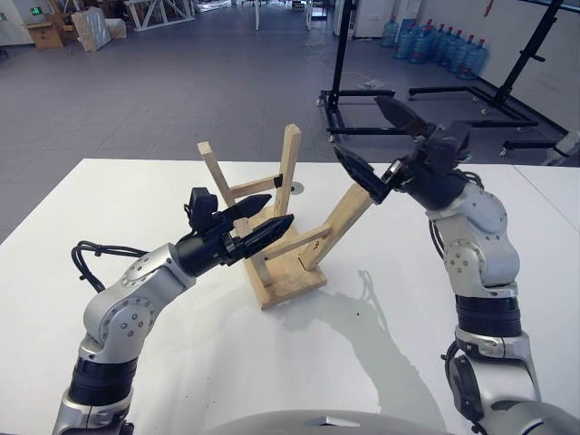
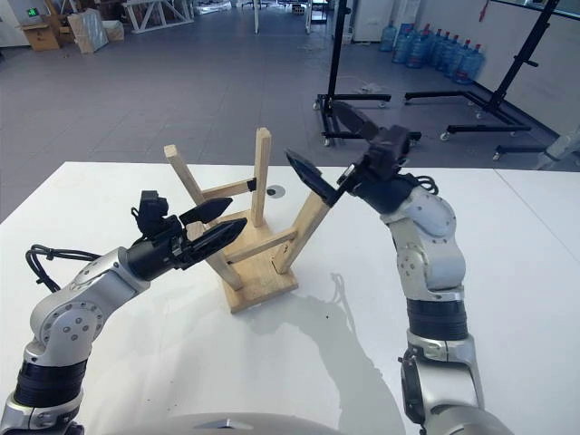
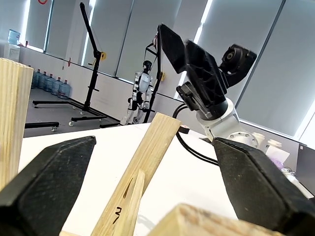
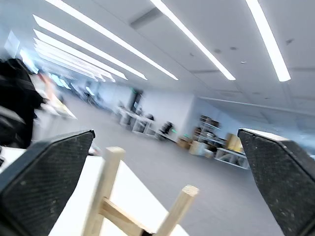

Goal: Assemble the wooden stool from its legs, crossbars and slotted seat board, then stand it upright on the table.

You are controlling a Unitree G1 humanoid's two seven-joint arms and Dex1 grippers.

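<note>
Left tool (image 1: 277, 214) open at upturned stool (image 1: 292, 277); right tool (image 1: 357, 125) open above.

**A:** How do we label the arms?

**B:** We mark the left arm (image 1: 127, 313) and right arm (image 1: 480, 254) as silver-grey rounded shells with black collars (image 1: 100, 381). Small dark screws (image 1: 130, 319) dot the left elbow housing.

**A:** And the ends?

**B:** We show the left gripper (image 1: 282, 208) and right gripper (image 1: 357, 124) as black, with tapered, rough-surfaced fingers (image 3: 49, 182). A black cable (image 1: 91, 258) loops beside the left arm, and a black camera block (image 1: 201, 210) sits on its wrist.
</note>
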